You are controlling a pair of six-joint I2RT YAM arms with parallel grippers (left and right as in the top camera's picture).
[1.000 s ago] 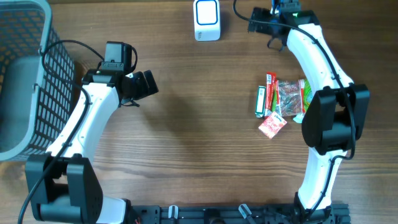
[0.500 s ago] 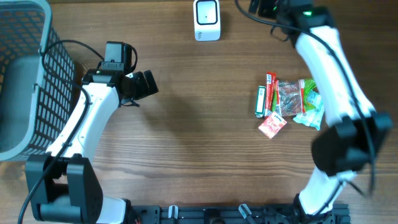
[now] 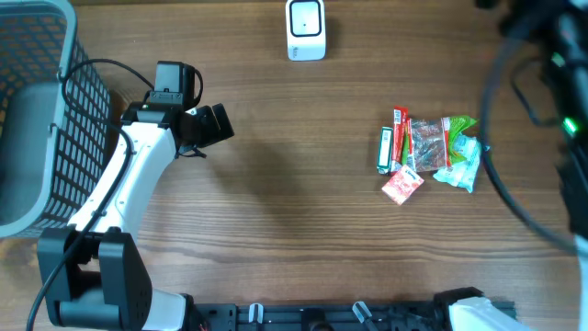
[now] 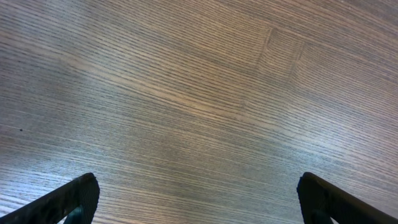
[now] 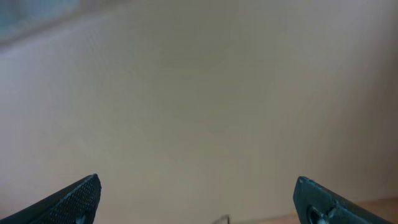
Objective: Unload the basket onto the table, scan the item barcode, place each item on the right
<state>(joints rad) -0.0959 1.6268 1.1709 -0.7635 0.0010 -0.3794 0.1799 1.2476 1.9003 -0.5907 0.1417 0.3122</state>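
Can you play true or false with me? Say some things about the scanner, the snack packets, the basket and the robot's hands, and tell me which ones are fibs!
1. The white scanner stands at the table's far edge, apart from the snack packets. True.
2. The snack packets are inside the basket. False: they lie bunched together on the table, on the robot's right side.
3. The left end effector is gripping a packet. False: it is open, with only bare wood beneath it.
4. The right end effector is open and holds nothing. True.
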